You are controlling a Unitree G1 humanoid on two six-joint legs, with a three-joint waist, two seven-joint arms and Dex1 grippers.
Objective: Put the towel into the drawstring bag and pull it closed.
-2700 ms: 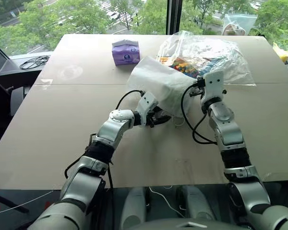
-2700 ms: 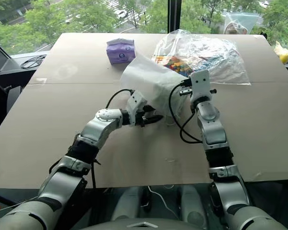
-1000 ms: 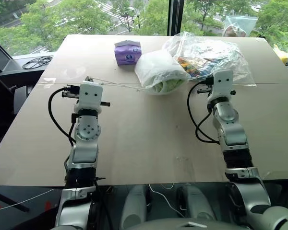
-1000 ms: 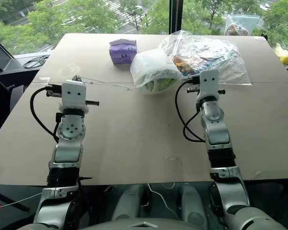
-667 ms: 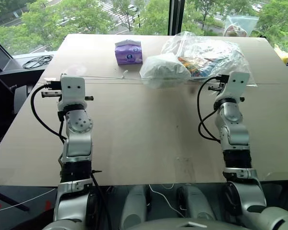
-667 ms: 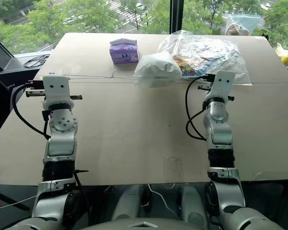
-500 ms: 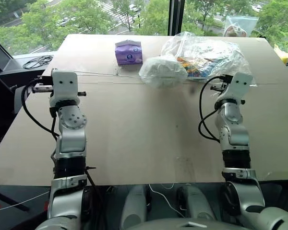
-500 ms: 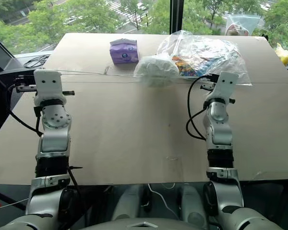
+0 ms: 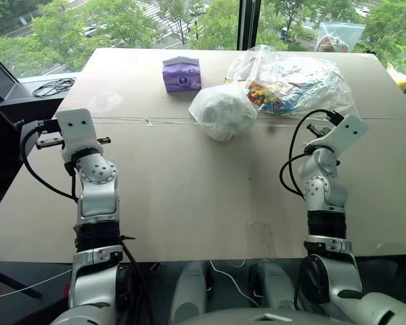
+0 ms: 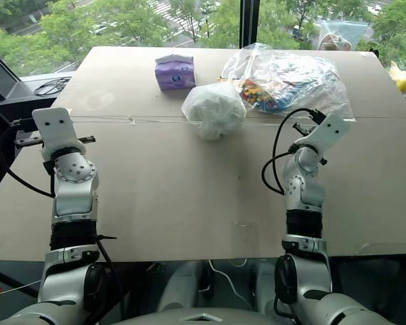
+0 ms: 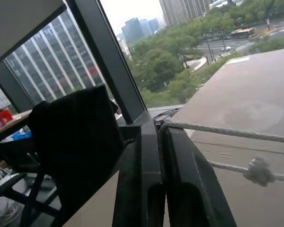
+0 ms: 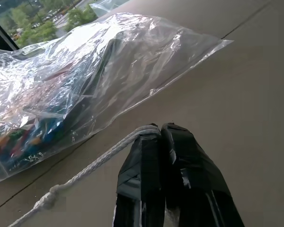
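Note:
The white drawstring bag (image 9: 223, 112) lies as a round, bulging bundle at the table's middle back, its mouth drawn tight. The towel is hidden. A white cord (image 9: 122, 121) with a small knot (image 9: 147, 122) runs taut from the bag out to the left. My left gripper (image 11: 158, 125), at the table's left edge, is shut on that cord (image 11: 227, 131). On the other side, my right gripper (image 12: 158, 128) is shut on the other cord (image 12: 99, 163), just in front of the clear plastic bag.
A purple tissue pack (image 9: 181, 73) stands behind the bag on the brown table (image 9: 189, 189). A clear plastic bag of colourful items (image 9: 294, 78) lies at the back right, touching the drawstring bag. Black cables (image 9: 47, 87) lie off the table's left corner.
Both grippers moved apart, left one further left, right one right and lower. The cords pulled taut, and the bag's mouth closed over the green towel that showed before.

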